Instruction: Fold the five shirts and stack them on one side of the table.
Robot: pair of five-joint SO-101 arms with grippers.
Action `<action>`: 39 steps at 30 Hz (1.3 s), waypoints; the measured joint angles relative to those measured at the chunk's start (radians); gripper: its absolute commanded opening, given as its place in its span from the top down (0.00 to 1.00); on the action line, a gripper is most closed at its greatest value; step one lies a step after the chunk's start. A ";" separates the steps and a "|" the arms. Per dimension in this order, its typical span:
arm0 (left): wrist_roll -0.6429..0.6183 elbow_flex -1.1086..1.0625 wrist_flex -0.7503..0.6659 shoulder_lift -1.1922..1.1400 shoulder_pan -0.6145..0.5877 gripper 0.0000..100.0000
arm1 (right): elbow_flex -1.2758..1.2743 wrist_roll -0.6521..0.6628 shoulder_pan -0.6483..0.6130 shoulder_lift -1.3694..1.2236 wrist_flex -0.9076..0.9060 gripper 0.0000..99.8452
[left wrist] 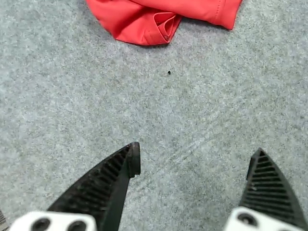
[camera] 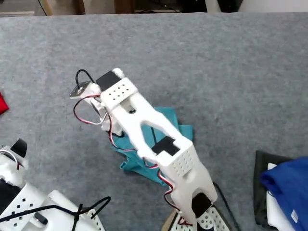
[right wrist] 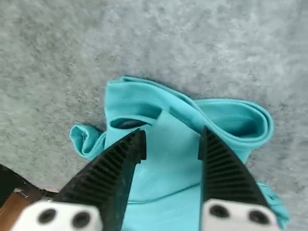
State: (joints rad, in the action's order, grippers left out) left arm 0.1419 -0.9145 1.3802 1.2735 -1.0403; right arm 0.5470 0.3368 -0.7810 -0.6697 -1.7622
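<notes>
My right tool [right wrist: 172, 137], released, hangs straight over the crumpled teal shirt [right wrist: 226, 120] at the middle of the table [camera: 231, 62]. My left tool [left wrist: 197, 153], also released, faces the red shirt [left wrist: 144, 19], well apart.

Legible text: none.
No lettering, number, label or sign can be read in any of the three views.
</notes>
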 measured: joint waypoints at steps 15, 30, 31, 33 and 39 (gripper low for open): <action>0.000 -0.002 0.000 0.000 0.000 0.65 | 0.000 0.006 0.011 -0.051 0.009 0.81; 0.000 -0.003 0.000 0.000 0.000 0.65 | 0.000 0.017 0.068 -0.077 0.046 0.98; 0.000 -0.003 0.000 0.000 0.000 0.65 | 0.000 0.020 0.078 -0.077 0.048 1.00; 0.000 -0.003 0.000 0.000 0.000 0.65 | 0.000 0.023 0.100 -0.077 0.049 1.00; 0.000 -0.003 0.000 0.000 0.003 0.65 | 0.000 0.023 0.158 -0.077 0.060 1.00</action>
State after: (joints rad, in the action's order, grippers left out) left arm 0.1419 -0.9175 1.3802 1.2735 -1.0372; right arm 0.5470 0.3598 -0.6229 -0.7465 -1.7024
